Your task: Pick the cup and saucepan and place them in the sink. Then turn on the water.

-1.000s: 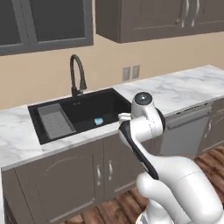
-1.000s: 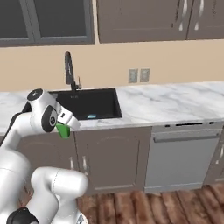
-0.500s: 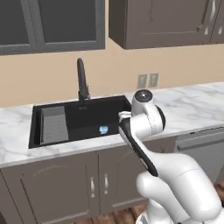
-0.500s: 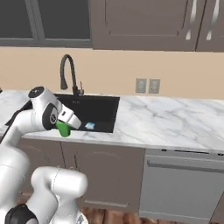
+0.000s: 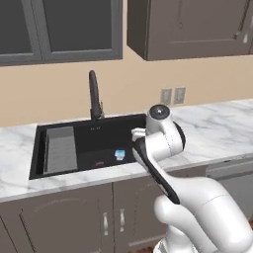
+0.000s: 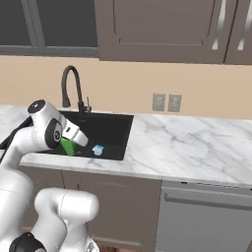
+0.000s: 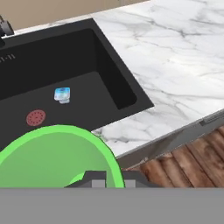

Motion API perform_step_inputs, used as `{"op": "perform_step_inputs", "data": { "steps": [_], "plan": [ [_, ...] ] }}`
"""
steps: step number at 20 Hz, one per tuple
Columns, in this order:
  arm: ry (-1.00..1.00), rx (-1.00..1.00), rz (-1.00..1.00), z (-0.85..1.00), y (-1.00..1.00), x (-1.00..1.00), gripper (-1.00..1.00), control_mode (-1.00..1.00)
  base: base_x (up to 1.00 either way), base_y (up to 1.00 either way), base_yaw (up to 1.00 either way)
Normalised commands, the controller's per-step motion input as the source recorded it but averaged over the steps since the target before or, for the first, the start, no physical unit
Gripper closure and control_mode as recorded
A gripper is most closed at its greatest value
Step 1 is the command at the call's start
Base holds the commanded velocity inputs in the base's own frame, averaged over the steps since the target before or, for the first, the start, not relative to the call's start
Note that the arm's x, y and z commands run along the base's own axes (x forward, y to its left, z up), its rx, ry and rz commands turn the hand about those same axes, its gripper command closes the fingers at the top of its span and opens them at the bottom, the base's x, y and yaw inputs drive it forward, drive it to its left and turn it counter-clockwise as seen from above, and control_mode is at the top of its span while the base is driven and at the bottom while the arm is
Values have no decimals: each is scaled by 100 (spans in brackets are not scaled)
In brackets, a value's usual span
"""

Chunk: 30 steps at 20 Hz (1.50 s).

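Hand closed on the green cup, held above the near edge of the sink, at its right part. In the black basin, a red drain and a small pale blue thing just beside it. Grey rack at the left end. Black faucet behind, on the white marble worktop.
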Motion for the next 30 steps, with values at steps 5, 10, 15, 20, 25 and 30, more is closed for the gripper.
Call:
{"op": "perform_step_inputs", "data": {
  "steps": [5,10,15,20,25,30],
  "plan": [
    [0,0,0,0,0,0,100,100,55,19,2],
    [0,0,0,0,0,0,100,100,7,-6,7],
    [0,0,0,0,0,0,100,100,6,-5,5],
    [0,0,0,0,0,0,100,100,1,-3,1],
    [0,0,0,0,0,0,100,100,1,0,0],
    [0,0,2,-2,0,14,100,-100,0,0,0]
  ]
}}
